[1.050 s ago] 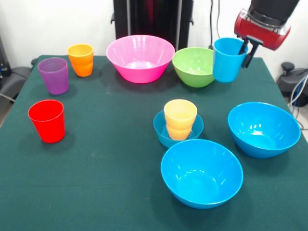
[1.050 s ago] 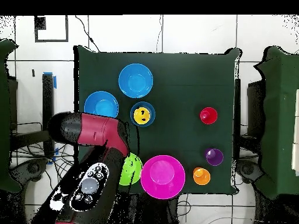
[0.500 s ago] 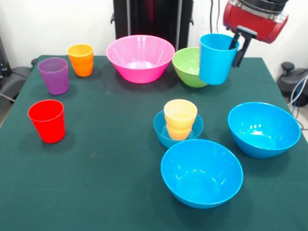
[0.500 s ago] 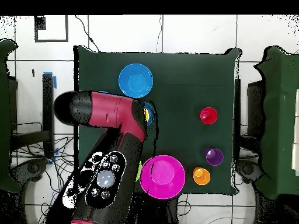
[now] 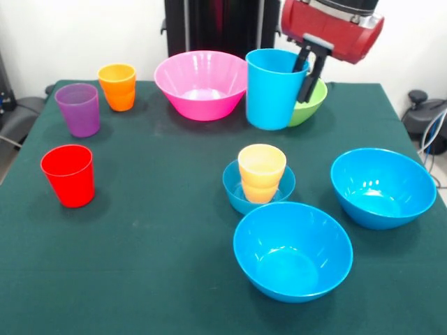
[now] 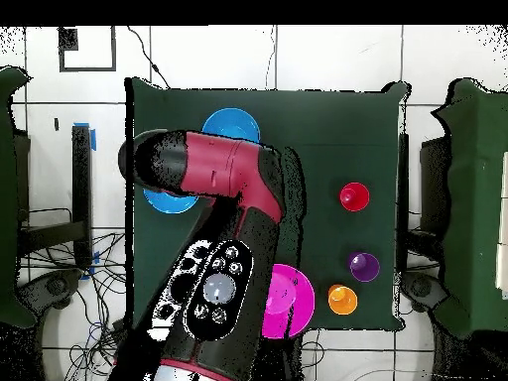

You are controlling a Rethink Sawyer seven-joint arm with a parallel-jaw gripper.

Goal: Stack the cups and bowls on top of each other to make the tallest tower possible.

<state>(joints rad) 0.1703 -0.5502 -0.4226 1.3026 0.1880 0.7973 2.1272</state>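
Gripper (image 5: 305, 68): clamped on the rim of the light blue cup (image 5: 273, 88), one finger inside, one outside
Light blue cup: held above the worktop (image 5: 140, 265), in front of the green bowl (image 5: 312, 105)
Tower: yellow-orange cup (image 5: 261, 172) upright in the small blue bowl (image 5: 235, 190)
Left side: red cup (image 5: 68, 175), purple cup (image 5: 77, 109), orange cup (image 5: 117, 86)
Far edge: pink bowl (image 5: 201, 84)
Near right: two large blue bowls (image 5: 292, 250)
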